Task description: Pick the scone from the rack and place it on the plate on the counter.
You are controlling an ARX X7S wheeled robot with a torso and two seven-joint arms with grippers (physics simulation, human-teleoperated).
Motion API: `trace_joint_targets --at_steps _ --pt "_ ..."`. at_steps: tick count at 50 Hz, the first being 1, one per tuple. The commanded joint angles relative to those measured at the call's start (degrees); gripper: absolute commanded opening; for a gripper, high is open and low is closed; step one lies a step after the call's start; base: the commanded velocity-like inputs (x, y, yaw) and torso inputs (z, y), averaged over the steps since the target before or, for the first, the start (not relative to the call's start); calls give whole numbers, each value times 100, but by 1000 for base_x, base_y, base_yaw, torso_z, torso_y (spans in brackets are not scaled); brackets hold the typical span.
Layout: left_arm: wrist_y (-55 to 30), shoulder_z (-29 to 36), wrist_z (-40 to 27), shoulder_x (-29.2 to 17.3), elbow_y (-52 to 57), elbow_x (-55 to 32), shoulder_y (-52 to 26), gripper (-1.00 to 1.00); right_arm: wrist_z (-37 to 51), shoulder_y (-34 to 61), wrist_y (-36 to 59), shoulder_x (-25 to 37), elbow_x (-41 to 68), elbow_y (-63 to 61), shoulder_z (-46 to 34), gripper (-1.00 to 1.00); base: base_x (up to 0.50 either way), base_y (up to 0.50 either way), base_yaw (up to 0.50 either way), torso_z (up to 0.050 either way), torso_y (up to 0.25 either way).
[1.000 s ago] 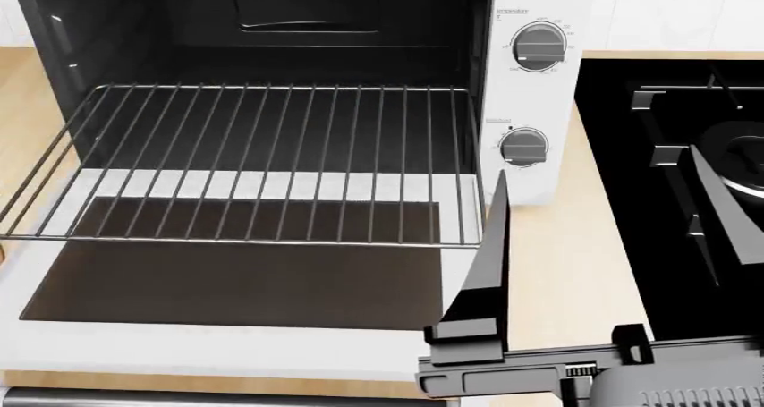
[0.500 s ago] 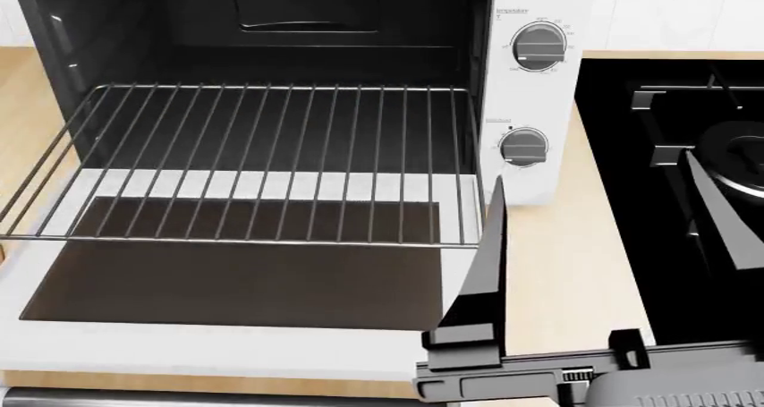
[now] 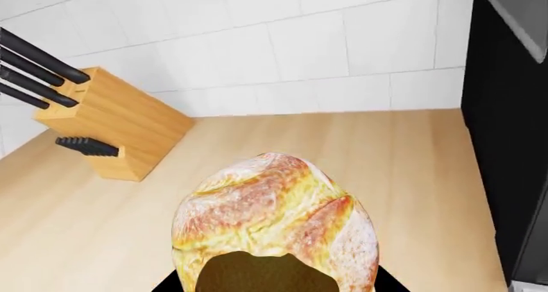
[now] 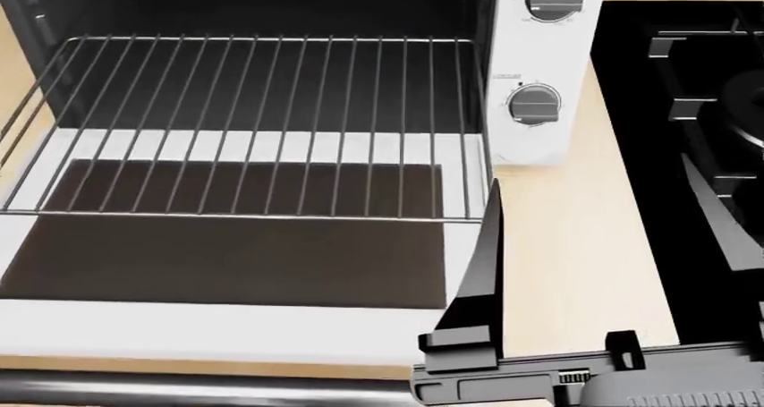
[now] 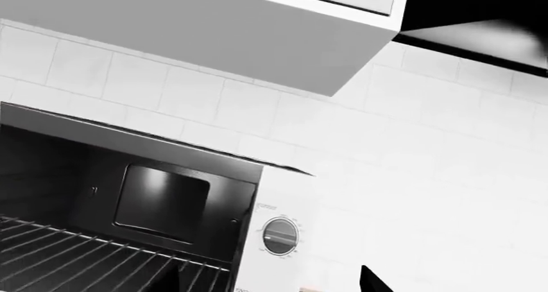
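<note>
A white toaster oven (image 4: 531, 148) stood open, its door (image 4: 227, 322) folded down and two control knobs (image 4: 534, 104) on its front panel. A black cooktop (image 4: 668, 156) lay just beside it. Elsewhere, a wooden knife block (image 3: 115, 122) sat against a white tiled wall (image 3: 283, 48).

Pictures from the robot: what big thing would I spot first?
The golden scone fills the left wrist view, close to the camera above the beige counter, with a wooden knife block behind it by the tiled wall. In the head view, the toaster oven's silver rack sits bare, its door folded down.
</note>
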Motion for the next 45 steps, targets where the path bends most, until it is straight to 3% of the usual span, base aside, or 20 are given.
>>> trace_joint_targets --at_steps 1,9,22,36,37,38,45 --pt "320 -9 -137 -365 138 -244 272 -100 -20 34 9 0 -33 -1 -25 100 0 0 0 0 -250" --pt "652 26 -75 -885 525 -388 628 -100 -16 37 -14 0 3 -1 8 100 0 0 0 0 -245" --pt "1033 185 -309 -1320 1101 -562 1118 -100 -10 37 -2 0 -8 -1 22 100 0 0 0 0 0" --pt "578 267 170 -1250 1039 -615 1131 -100 -15 -12 -51 0 40 -1 60 100 0 0 0 0 0" --pt "435 275 -26 -1232 1031 -585 1086 -100 -17 -20 -57 0 55 -1 75 100 0 0 0 0 0" --pt "492 269 121 -1238 1039 -577 1104 100 -21 -32 -65 0 55 -1 80 100 0 0 0 0 0" --pt "701 273 446 -1266 1131 -263 1155 100 0 -86 -124 0 134 -1 127 100 0 0 0 0 0"
